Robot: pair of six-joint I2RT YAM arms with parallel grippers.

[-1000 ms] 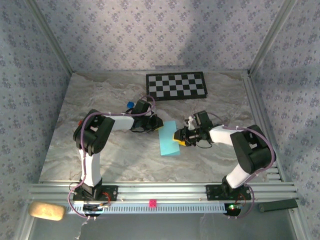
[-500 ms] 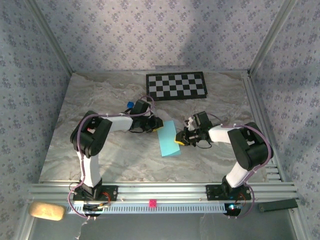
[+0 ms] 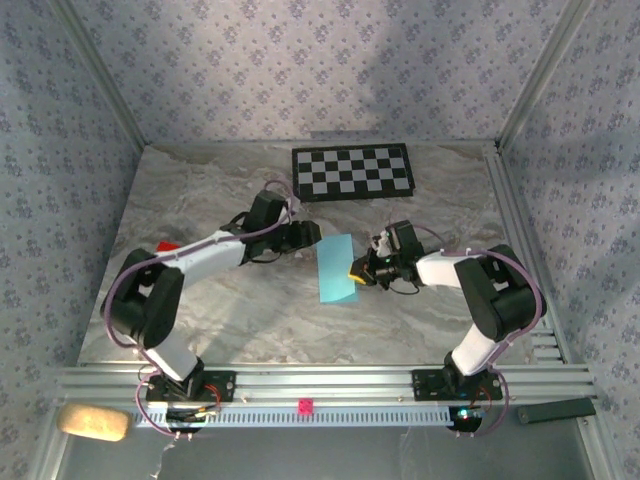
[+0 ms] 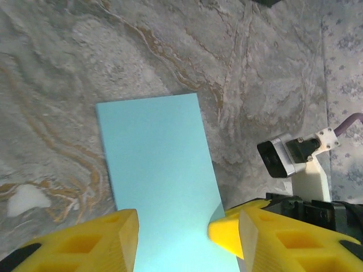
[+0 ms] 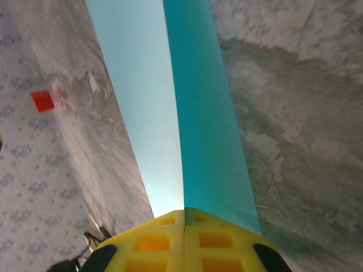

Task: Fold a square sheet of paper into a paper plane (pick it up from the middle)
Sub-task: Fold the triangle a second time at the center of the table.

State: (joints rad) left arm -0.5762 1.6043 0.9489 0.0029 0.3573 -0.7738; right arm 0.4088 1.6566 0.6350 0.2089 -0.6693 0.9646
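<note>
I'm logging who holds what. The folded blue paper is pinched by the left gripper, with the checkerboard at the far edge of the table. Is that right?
No. The right gripper pinches the paper, not the left gripper, which stands open. The right wrist view shows it shut on the paper. The checkerboard is at the far edge, as you say.

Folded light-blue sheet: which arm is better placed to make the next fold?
Probably left. The right gripper is shut on an edge of the folded sheet, anchoring it; the left gripper is open at the opposite side, gripping nothing, free to fold.
</note>
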